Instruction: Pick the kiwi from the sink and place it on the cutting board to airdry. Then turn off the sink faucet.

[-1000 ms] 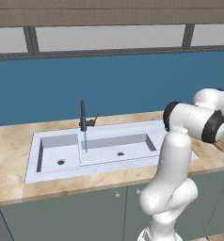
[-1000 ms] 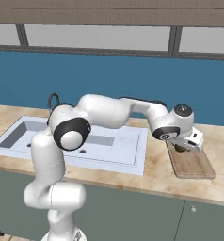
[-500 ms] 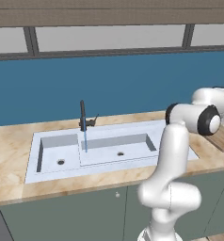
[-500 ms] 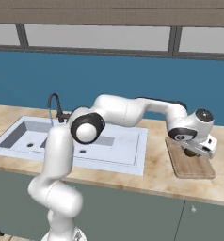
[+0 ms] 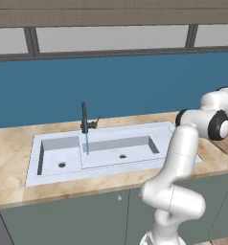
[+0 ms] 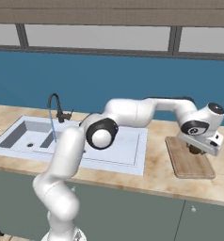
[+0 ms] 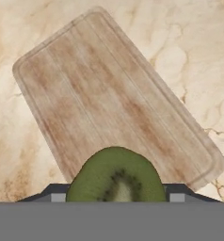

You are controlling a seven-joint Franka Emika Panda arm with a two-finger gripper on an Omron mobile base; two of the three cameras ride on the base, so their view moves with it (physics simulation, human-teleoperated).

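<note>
Worktop: pale marbled beige stone on grey-green cabinets, blue wall behind | set into it: white double-basin sink with dark faucet at its back edge | lying flat on it, right of sink: streaky wooden cutting board.

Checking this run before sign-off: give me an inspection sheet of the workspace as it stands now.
Surface: marbled beige countertop, bare around the board.
Job's things: green cut-face kiwi held over the light-brown wooden cutting board; white double-basin sink holds no fruit; dark grey faucet running a thin blue stream.
Clutter: nothing seen.
Grippers: gripper shut on the kiwi, above the board.
Cables: nothing seen.
Surroundings: blue backsplash wall, grey-green cabinets below.
</note>
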